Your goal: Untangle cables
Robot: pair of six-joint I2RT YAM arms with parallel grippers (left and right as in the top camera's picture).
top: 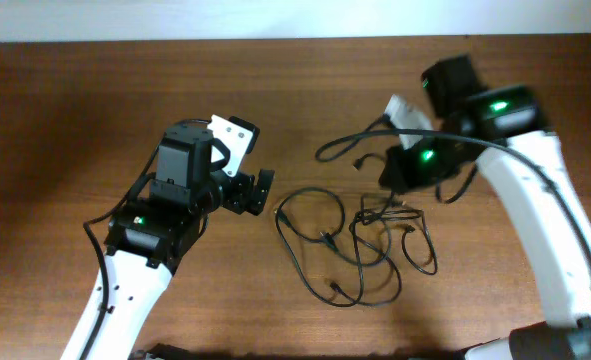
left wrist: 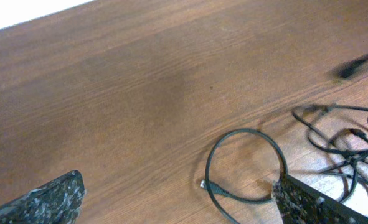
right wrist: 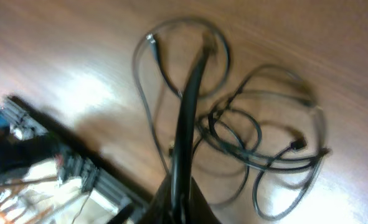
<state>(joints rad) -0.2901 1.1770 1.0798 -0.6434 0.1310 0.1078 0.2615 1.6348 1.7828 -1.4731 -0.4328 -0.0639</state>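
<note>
Overhead | cables (top: 360, 245) loose heap mid desk (top: 75, 100), toward right edge | L gripper (top: 262, 190) jaws apart, empty, beside heap | R gripper (top: 403, 172) jaws look clamped on one strand | cords prob light, limp, snag-prone; best grab nr a free plug end

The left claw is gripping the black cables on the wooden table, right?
No. The left claw is open and empty; the black cables lie on the wooden table near it, as the left wrist view shows.

Brown wood-grain table (top: 65, 110), pale strip (top: 275, 15) beyond
</note>
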